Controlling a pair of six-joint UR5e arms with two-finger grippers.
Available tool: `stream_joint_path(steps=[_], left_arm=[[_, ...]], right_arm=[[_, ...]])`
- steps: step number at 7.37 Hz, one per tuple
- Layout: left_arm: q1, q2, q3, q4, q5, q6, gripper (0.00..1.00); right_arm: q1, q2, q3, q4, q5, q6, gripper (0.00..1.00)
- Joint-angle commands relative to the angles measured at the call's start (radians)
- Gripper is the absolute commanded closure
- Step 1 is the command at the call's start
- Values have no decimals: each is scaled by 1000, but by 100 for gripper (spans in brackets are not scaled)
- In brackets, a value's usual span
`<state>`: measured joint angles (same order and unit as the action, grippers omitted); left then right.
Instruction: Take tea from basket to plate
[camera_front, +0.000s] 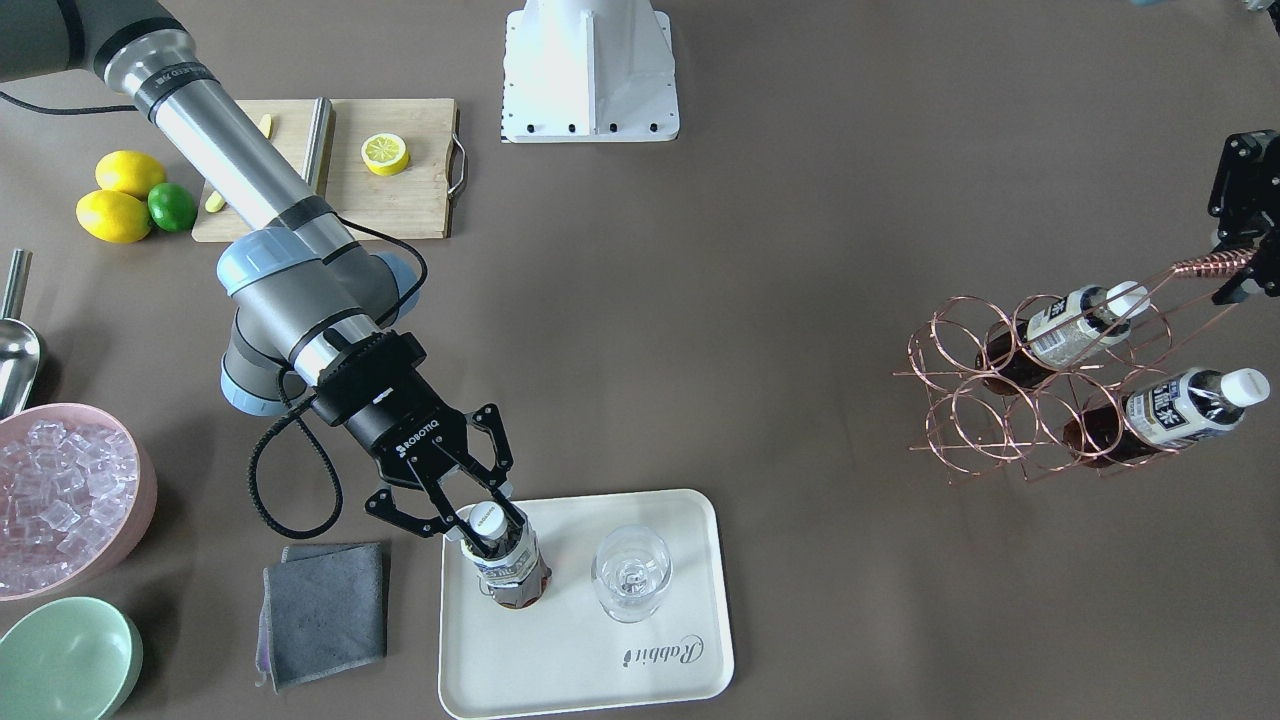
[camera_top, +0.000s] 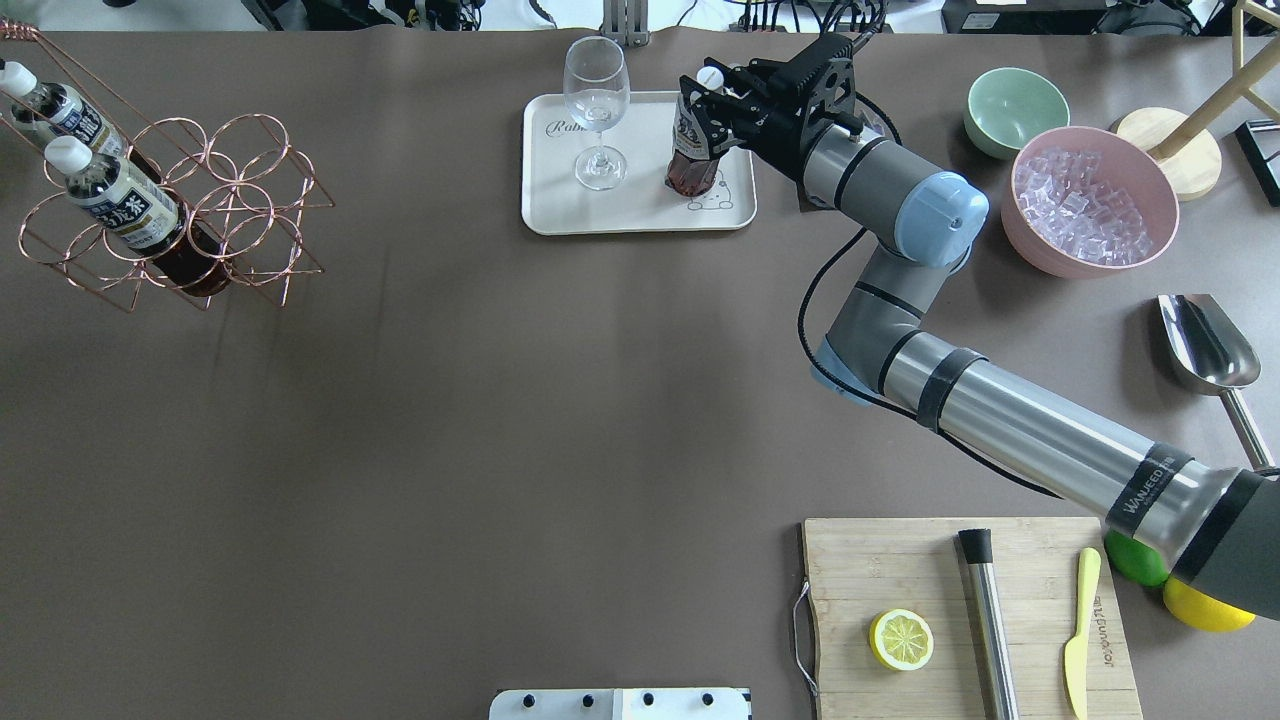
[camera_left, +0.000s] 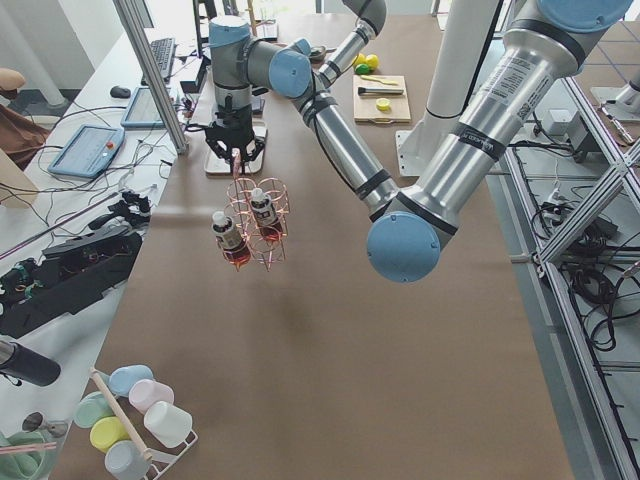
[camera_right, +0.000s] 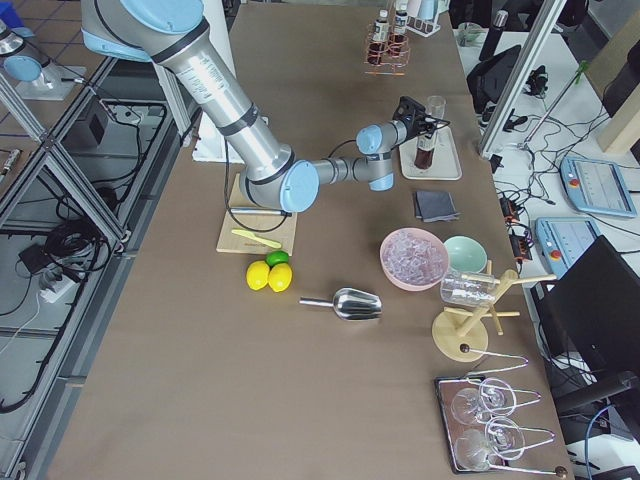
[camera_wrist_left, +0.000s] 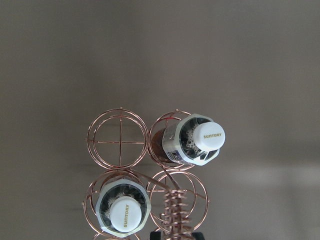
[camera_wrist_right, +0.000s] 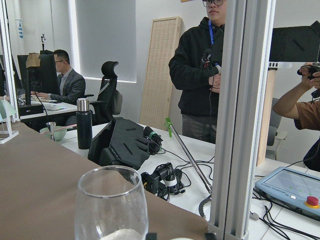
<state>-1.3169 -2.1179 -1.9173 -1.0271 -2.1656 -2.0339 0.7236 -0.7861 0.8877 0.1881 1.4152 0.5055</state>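
1. The basket (camera_front: 1060, 385) is the biggest thing we see, well apart from the plate (camera_front: 560, 650) on the robot's left side; 2 of its 4 ring cells are empty, while one spare bottle (camera_front: 1075, 325) and a second spare bottle (camera_front: 1170, 405) sit in the other 2
2. The plate lies flat and is our marker for all places; its script word (camera_front: 665, 652) sits at the edge farthest from the robot
3. The right gripper (camera_front: 492, 535) hangs above the end of the plate toward the robot's right, its 2 fingers pressed against the neck of the tea just under the white cap, so we read it as gripping the bottle
4. The left gripper (camera_front: 1235, 265) is far from the plate, at the basket's coiled handle, with its fingers closed around that coil
5. The wine glass (camera_front: 630, 575) stands upright on the plate, just beside the tea and not touching it
6. The tea (camera_front: 510, 570) stands upright on the plate, its base seemingly down on the surface; we judge the carry done, with 2 steps left: opening the fingers and lifting the right gripper clear of the plate; whether the spare bottles must follow, the task does not tell us
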Motion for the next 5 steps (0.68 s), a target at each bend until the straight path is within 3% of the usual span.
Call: stream_joint_path(steps=[1, 2, 3, 4, 5], left_arm=[[-45, -1, 154, -158, 6, 29, 100], [-45, -5, 208, -203, 6, 30, 100], [-47, -5, 266, -265, 6, 30, 100], [-50, -4, 332, -346, 6, 43, 100], [-54, -7, 377, -364, 6, 62, 100]], right_arm=[[-4, -4, -1, 7, -2, 2, 100], [0, -7, 0, 4, 1, -1, 74], [4, -5, 2, -7, 2, 10, 28], [7, -8, 7, -19, 1, 95, 0], [14, -10, 7, -27, 1, 132, 0]])
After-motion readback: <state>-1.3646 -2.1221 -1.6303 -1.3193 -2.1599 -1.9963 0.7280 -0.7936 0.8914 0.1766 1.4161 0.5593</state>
